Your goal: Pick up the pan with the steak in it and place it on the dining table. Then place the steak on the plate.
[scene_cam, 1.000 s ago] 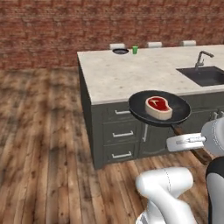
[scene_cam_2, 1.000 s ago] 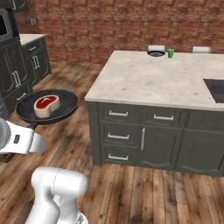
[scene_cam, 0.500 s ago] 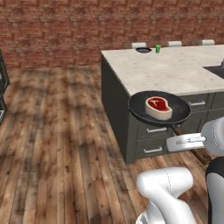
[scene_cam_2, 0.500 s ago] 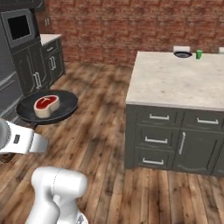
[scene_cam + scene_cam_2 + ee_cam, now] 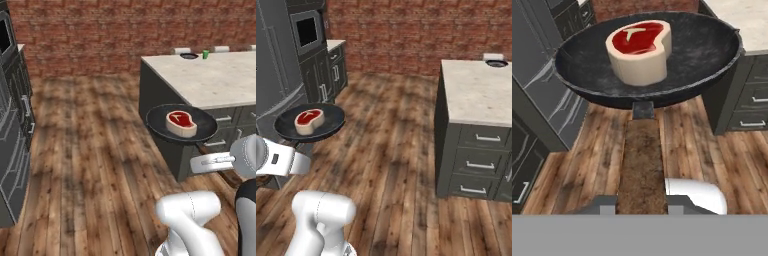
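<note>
The black pan hangs level in the air, and my gripper is shut on its brown wooden handle. The steak, red on top with cream sides, lies in the middle of the pan. From the left base view, the pan with the steak floats in front of the dining table's near corner, over the floor, with the gripper at its lower right. The plate sits at the table's far edge. In the right base view the pan is well left of the table.
Dark cabinets with a wall oven stand at the left, close to the pan. A green cup is next to the plate. Wide wooden floor lies between cabinets and island. A brick wall closes the back.
The whole picture has shifted: the base has moved, so the island now sits further right and the left cabinets have come into view. The pan and steak stay held just as before.
</note>
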Robot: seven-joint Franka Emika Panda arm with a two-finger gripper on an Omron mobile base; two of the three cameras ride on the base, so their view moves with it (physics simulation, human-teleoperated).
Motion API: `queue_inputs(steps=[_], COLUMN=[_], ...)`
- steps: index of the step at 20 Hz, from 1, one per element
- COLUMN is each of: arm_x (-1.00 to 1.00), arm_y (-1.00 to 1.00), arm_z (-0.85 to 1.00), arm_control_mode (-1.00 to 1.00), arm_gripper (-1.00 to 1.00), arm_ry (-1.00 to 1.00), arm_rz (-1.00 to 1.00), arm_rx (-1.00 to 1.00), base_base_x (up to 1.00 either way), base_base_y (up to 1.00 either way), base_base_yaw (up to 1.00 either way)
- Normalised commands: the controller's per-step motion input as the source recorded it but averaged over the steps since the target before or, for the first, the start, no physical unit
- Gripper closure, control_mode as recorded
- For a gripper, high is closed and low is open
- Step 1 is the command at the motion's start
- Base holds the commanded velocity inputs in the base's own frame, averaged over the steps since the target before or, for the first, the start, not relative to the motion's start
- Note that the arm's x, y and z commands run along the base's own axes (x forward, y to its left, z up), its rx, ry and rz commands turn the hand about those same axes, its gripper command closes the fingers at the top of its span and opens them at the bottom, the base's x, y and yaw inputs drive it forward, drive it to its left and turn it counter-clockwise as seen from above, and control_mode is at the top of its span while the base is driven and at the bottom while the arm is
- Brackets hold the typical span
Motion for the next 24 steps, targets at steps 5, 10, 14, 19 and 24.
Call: queue_inputs(steps=[5, 10, 14, 19, 24], arm_x=[0.0, 0.0, 0.0, 0.0, 0.0], arm_y=[0.0, 0.0, 0.0, 0.0, 0.0], arm_z=[0.0, 0.0, 0.0, 0.0, 0.0], arm_control_mode=[1.0, 1.0, 1.0, 1.0, 1.0], arm_gripper=[1.0, 1.0, 1.0, 1.0, 1.0], arm_ry=[0.0, 0.0, 0.0, 0.0, 0.0], arm_rz=[0.0, 0.0, 0.0, 0.0, 0.0], arm_rx=[0.0, 0.0, 0.0, 0.0, 0.0], base_base_x=[0.1, 0.77, 1.0, 1.0, 1.0], base_base_y=[0.62, 0.41, 0.5, 0.5, 0.35], base_base_yaw=[-0.04, -0.11, -0.11, -0.06, 0.0])
